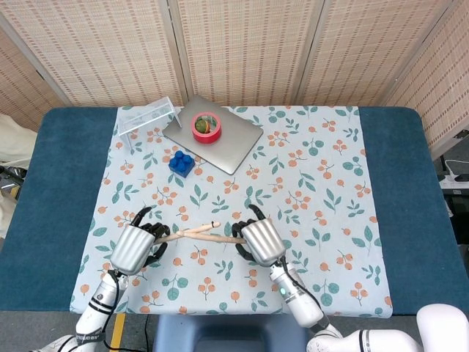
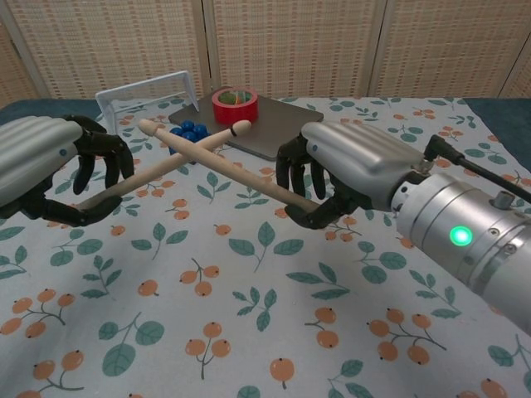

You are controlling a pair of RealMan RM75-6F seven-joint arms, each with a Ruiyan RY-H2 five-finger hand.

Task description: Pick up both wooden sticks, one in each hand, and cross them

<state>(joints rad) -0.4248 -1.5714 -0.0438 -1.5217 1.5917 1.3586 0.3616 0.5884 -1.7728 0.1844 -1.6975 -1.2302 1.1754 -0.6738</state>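
Observation:
Two light wooden sticks hang above the floral cloth [image 1: 308,176] near the table's front edge and cross each other in an X. My left hand [image 1: 135,248] [image 2: 50,170] grips one stick [image 1: 209,226] [image 2: 149,172], whose tip points up and to the right. In my right hand [image 1: 260,240] [image 2: 348,170] is the other stick [image 1: 220,237] [image 2: 249,172], with its tip pointing left. In the chest view the crossing lies in front of the blue brick. Whether the sticks touch there, I cannot tell.
A blue brick [image 1: 182,162] [image 2: 189,133] sits behind the sticks. Further back, a red tape roll [image 1: 206,127] [image 2: 235,105] rests on a grey laptop [image 1: 227,143], with a white wire rack [image 1: 149,116] at the back left.

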